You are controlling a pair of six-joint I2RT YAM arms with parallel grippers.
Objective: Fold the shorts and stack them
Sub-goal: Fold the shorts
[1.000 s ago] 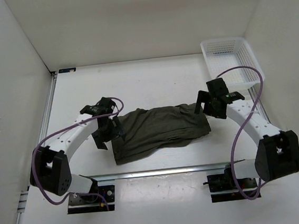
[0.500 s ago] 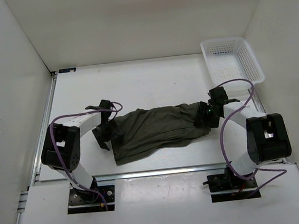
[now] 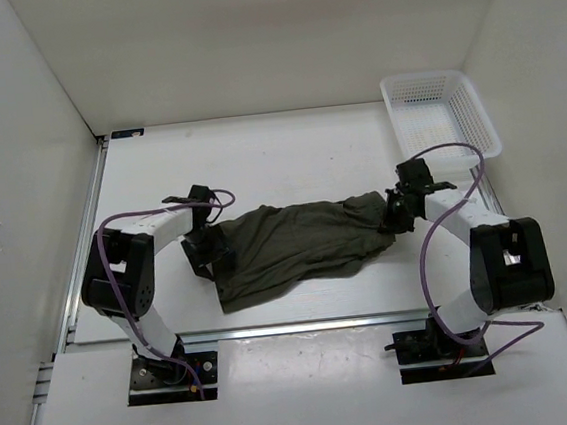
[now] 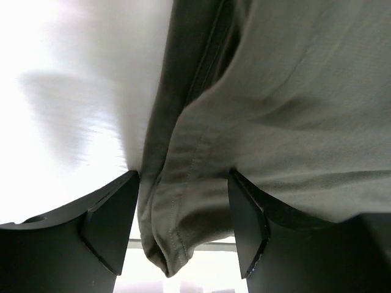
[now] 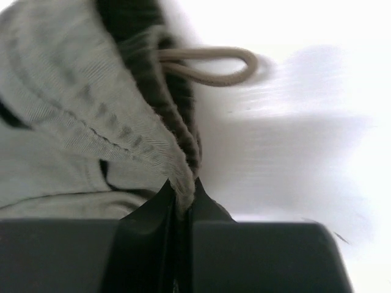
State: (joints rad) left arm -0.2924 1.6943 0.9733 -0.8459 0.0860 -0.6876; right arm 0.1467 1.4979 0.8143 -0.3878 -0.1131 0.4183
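The dark olive shorts lie crumpled across the table between the two arms. My left gripper is down at their left end. In the left wrist view the shorts' stitched hem hangs between the two black fingers of the left gripper, whose jaws stand apart around it. My right gripper is at the right end of the shorts. In the right wrist view the right gripper is shut on the ribbed waistband, with a pale drawstring loop beyond it.
A white lattice basket stands at the back right corner of the table. White walls enclose the table on the left, back and right. A metal rail runs along the near edge in front of the arm bases.
Both arms dropped low onto the ends of the shorts. The right gripper closed on the waistband. The left jaws narrowed around the hem.
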